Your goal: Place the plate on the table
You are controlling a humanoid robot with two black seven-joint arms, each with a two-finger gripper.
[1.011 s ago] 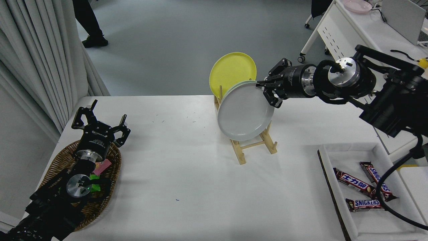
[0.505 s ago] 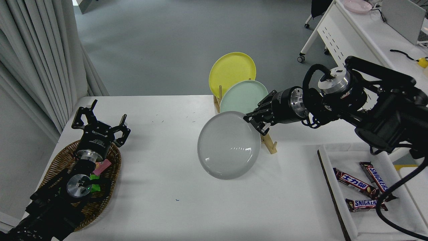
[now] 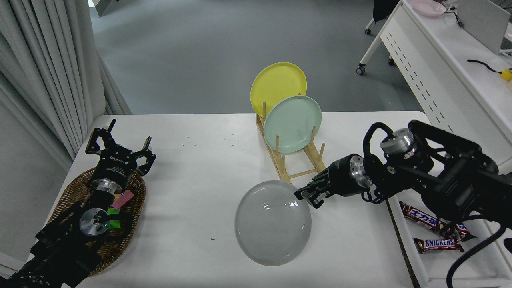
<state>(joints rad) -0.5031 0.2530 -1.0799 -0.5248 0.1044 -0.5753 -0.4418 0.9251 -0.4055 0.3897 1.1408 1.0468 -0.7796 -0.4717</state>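
Table: the large white rectangular tabletop with rounded corners fills most of the head view; its middle and near-centre stretch is bare.
Right arm: the black right arm comes in from the right edge, and its black right gripper pinches the upper right rim of the plate, fingers closed on it.
Left arm: the black left gripper is parked near the left edge over a brown wicker basket, fingers spread and holding nothing.
Plate: the round light grey plate with a shallow raised rim sits low over the table toward the near edge, a little right of centre. Whether its underside already touches the surface I cannot tell.
Rack: a light wooden dish rack stands toward the far edge, holding a round mint green plate and, behind it, a round yellow plate.
Tray: a white tray with chocolate bars lies at the right edge.
Progress: the grey plate is clear of the rack and nearly down, by my judgement; what is left is settling it flat, letting go and drawing back.
Room: open table lies left of and in front of the plate; the rack's foot is just beyond it, the tray well to its right.
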